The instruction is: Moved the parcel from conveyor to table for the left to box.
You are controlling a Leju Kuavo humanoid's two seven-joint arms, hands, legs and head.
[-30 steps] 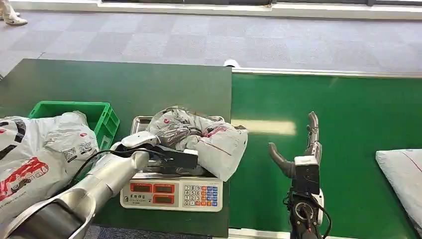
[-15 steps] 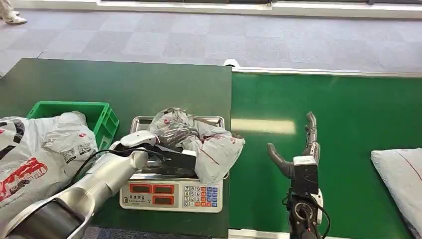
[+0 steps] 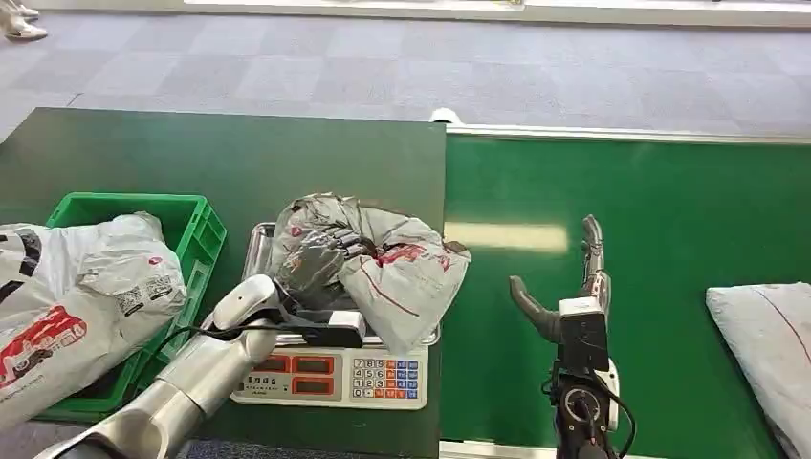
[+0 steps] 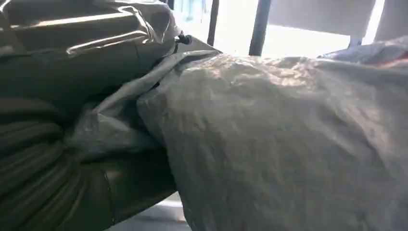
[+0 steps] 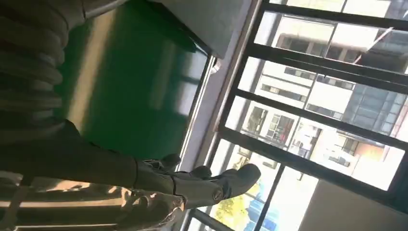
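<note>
The left hand (image 3: pixel 320 260) gripped the grey parcel (image 3: pixel 383 268) on the scale (image 3: pixel 330 375), its fingers partly hidden in folds; left of it stood a green crate (image 3: pixel 196 225) with bagged parcels (image 3: pixel 86 287); the right hand (image 3: pixel 574 277) hung spread and empty over the conveyor (image 3: pixel 669 210); another parcel (image 3: pixel 765 330) lay cut off beyond.

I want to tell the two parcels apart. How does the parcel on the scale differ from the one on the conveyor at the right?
The parcel on the scale is crumpled, with red markings and darker grey patches; the parcel on the conveyor looks smoother and paler. The first shows whole; the second is cut off by the picture edge. The left hand grips the first; the right hand is open, apart from the second. Both are grey plastic mailing bags.
</note>
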